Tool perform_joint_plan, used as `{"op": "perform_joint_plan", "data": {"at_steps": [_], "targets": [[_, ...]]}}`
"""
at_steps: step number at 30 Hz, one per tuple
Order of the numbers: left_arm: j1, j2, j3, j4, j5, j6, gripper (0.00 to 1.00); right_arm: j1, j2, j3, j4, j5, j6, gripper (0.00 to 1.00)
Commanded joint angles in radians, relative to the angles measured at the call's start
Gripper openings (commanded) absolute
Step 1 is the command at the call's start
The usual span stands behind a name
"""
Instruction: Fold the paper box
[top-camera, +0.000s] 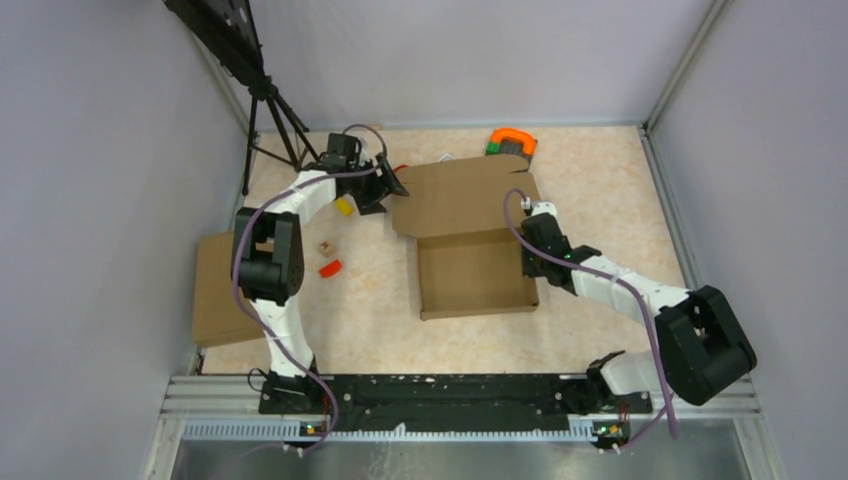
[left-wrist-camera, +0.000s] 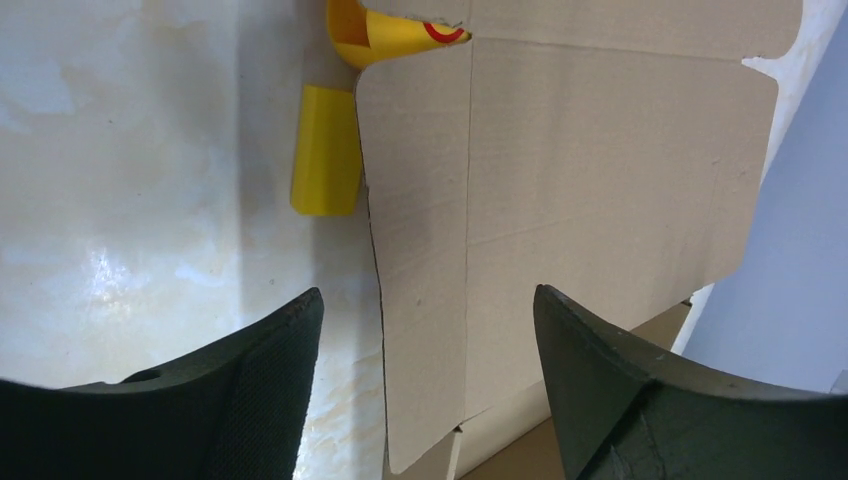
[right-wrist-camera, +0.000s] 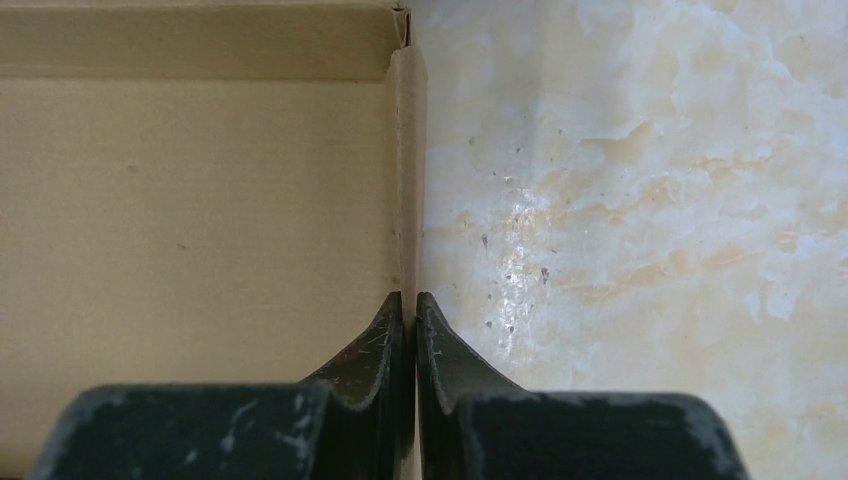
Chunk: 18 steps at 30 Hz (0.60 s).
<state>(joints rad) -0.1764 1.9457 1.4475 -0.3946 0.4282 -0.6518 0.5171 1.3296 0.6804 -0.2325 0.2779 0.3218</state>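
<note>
The paper box (top-camera: 470, 275), plain brown cardboard, sat mid-table as a shallow open tray with its walls upright. Its wide lid (top-camera: 465, 195), with side flaps, spread open beyond the far wall.

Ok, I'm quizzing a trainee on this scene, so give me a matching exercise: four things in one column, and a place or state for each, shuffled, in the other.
Things:
1. left pincer
2. right pincer
3. yellow block
4. orange thing

Places or states:
A. shut on the box side wall
B. at the far edge of the table
C. open, astride the side flap of the lid
D. lying on the table beside the lid

Pairs: 1-C, 2-A, 3-D, 4-B
</note>
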Motion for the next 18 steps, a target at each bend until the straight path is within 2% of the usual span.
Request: {"op": "perform_joint_plan", "data": {"at_steps": [1,7,12,15,18], "targets": [[0.011,0.038,0.068,0.003,0.032,-0.014,0.75,0.011,-0.026,0.022,0.014,-0.022,-0.013,0.00],[0.011,0.089,0.118,0.009,0.056,-0.041,0.70,0.011,-0.030,0.023,0.015,-0.026,-0.012,0.00],[0.008,0.099,0.123,0.042,0.086,-0.047,0.53,0.011,-0.029,0.025,0.015,-0.027,-0.013,0.00],[0.004,0.113,0.120,0.065,0.114,-0.040,0.49,0.011,-0.030,0.028,0.016,-0.032,-0.014,0.00],[0.003,0.132,0.113,0.071,0.112,-0.032,0.24,0.011,-0.028,0.030,0.018,-0.036,-0.011,0.00]]}}
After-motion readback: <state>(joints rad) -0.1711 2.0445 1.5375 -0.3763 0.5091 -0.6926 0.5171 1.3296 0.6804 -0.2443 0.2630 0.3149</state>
